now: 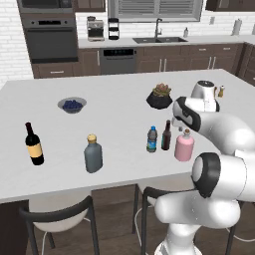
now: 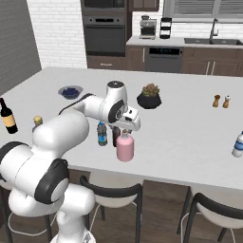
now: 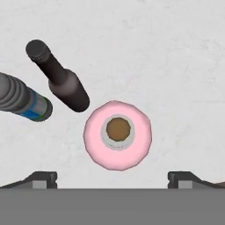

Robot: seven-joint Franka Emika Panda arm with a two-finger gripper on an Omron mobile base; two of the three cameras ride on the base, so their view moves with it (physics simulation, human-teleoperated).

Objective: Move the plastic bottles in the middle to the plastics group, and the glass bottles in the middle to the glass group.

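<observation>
Pink bottle (image 3: 117, 134) stands centred below the released claw (image 3: 112, 178); descend straight, close around its neck, avoid the brown bottle (image 3: 61, 79) just beside.

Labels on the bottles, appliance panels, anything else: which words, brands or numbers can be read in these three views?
None can be read.
wine bottle: yellow label, plain patch, no letters.
water bottle: blue label, too small and blurred.
pink bottle, dark bottle, grey flask: no label seen.
oven: panel too small.
</observation>
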